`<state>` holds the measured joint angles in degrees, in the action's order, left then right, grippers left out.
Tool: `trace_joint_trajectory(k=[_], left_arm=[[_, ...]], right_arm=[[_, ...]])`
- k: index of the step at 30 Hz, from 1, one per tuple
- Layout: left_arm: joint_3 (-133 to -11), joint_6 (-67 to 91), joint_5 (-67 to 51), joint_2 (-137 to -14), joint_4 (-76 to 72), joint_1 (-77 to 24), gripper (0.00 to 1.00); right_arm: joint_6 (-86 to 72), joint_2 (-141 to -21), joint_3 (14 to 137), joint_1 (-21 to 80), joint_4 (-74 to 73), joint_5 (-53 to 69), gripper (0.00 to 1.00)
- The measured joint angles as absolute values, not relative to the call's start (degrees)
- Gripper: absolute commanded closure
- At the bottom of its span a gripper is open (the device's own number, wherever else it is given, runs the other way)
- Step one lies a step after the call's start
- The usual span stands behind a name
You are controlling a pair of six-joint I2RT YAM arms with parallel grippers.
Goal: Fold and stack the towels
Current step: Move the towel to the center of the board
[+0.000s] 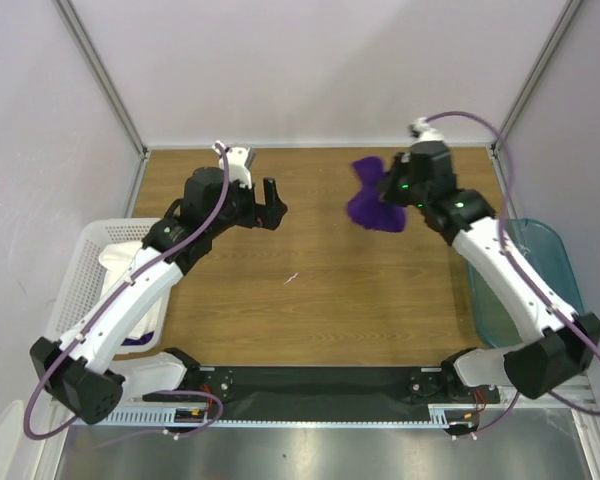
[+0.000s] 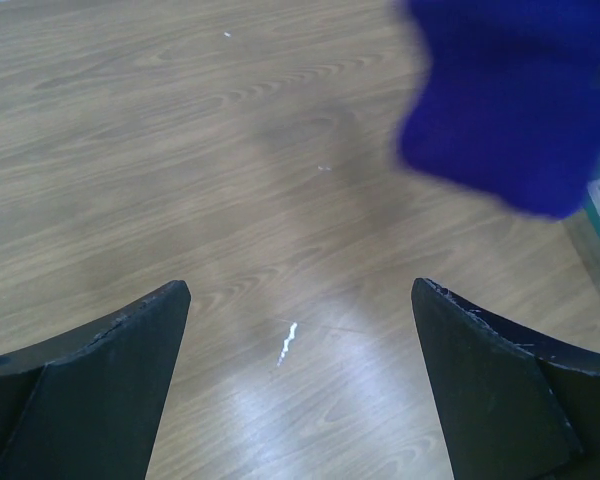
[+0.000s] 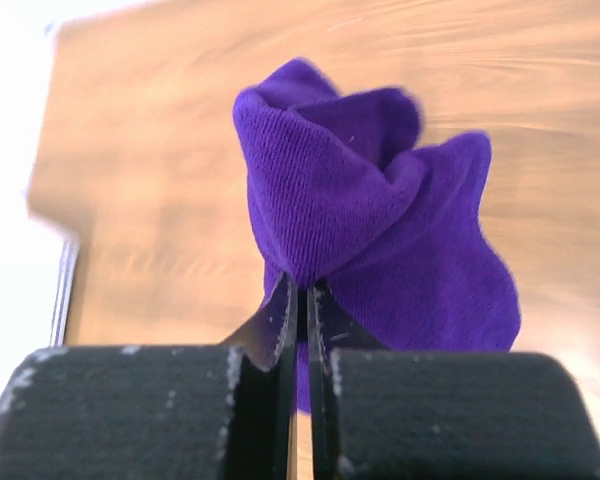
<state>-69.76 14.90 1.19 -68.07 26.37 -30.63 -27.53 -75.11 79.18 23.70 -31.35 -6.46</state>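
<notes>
My right gripper (image 3: 302,300) is pinching tight on a bunched fold of the purple towel (image 3: 380,230), which is looking lifted off the table (image 1: 320,310), just right of centre. Left gripper (image 2: 300,290) is hanging wide open nearby. I'm thinking it should grab an opposite corner and spread the towel flat before any folding.

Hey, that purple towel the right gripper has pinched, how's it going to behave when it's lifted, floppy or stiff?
Probably floppy: the purple towel bunches into soft, rounded folds around the shut right gripper. Likely light for its size, since a narrow pinch on one fold seems enough to hold it. The knit looks fuzzy, so it seems unlikely to slip out.
</notes>
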Motion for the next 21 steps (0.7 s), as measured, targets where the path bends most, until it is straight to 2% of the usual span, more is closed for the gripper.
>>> trace_joint_trajectory(k=[8, 10, 11, 12, 13, 14, 16, 19, 21], left_arm=[[-60.5, 18.6, -0.6, -65.7, 22.7, -30.7, 0.02], [-58.2, 20.6, 0.0, -65.8, 22.2, -30.7, 0.03], [-57.2, 21.6, 0.5, -65.9, 21.9, -30.7, 0.03], [-56.2, 22.5, 1.0, -65.9, 21.9, -30.8, 0.03], [-55.4, 23.3, 1.5, -66.0, 21.9, -30.8, 0.03], [-54.8, 23.9, 2.0, -66.0, 22.0, -30.8, 0.04], [-52.9, 25.7, 2.9, -66.1, 21.8, -30.8, 0.05], [-48.8, 29.1, 2.7, -66.2, 20.0, -30.8, 0.08], [-45.2, 32.0, 2.4, -66.3, 17.6, -30.8, 0.14]], right_arm=[[-17.3, -84.7, 71.8, 36.0, -22.7, 9.9, 0.99], [-15.6, -86.1, 68.6, 38.3, -22.8, 11.1, 0.74], [-15.1, -86.6, 67.2, 39.3, -23.1, 11.6, 0.52], [-14.8, -86.9, 65.9, 40.0, -23.7, 12.2, 0.39], [-14.3, -87.1, 64.9, 40.4, -24.7, 12.6, 0.17], [-14.2, -87.1, 64.4, 40.4, -25.8, 12.8, 0.1], [-14.0, -87.1, 64.2, 39.8, -27.2, 13.0, 0.04], [-15.9, -86.4, 64.3, 37.3, -28.9, 13.6, 0.03], [-17.7, -85.8, 64.6, 34.9, -30.2, 13.4, 0.04]])
